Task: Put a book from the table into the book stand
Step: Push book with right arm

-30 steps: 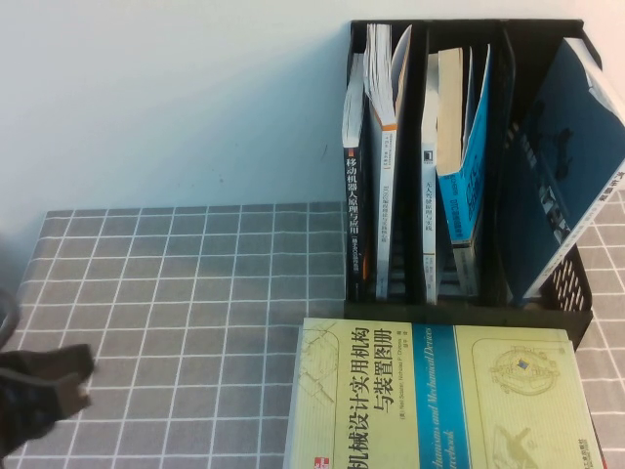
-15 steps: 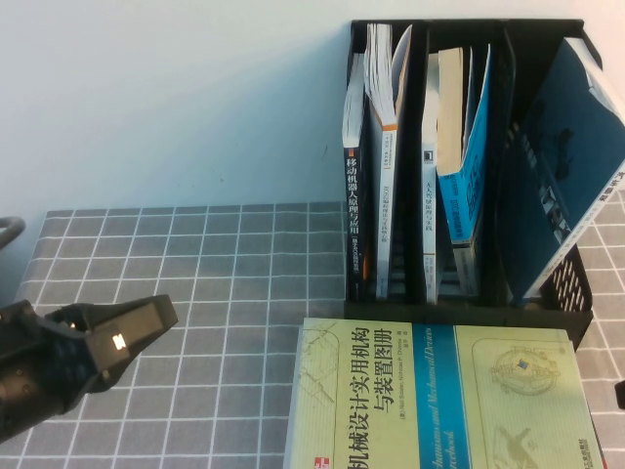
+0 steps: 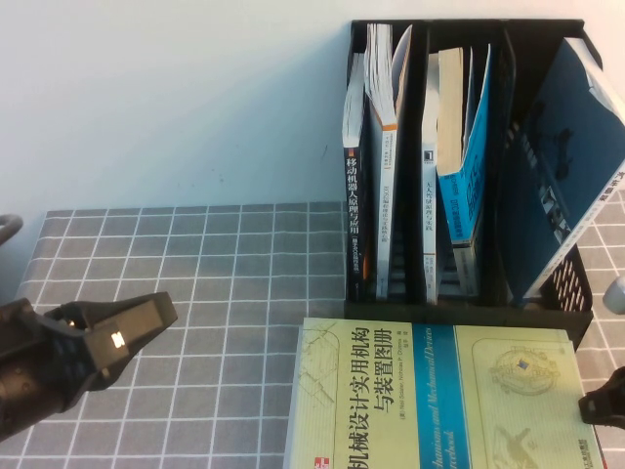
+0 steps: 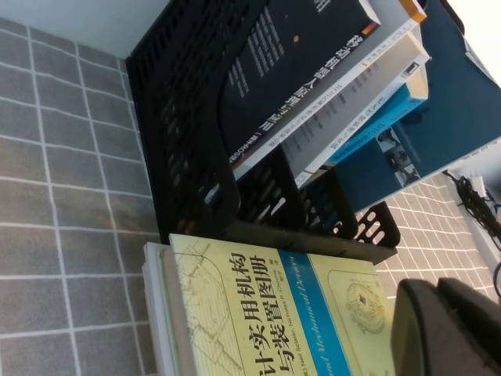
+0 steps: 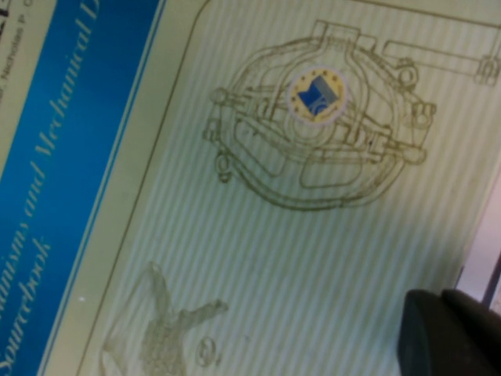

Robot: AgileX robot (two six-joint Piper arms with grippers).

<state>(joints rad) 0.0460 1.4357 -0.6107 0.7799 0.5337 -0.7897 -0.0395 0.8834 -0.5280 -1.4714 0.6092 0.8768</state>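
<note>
While the book is lying flat on the table before the book stand, the left gripper is hovering left of it and the right gripper at its right edge — I cannot tell how their jaws stand.

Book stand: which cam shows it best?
High view: the book stand appears whole, all three compartments visible. Left wrist view shows it obliquely, partly cropped. Right wrist view shows only the book. Left gripper sits low left, right gripper at right edge.

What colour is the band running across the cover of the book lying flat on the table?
Blue, on the pale yellow-green book; clearest in the right wrist view.
</note>
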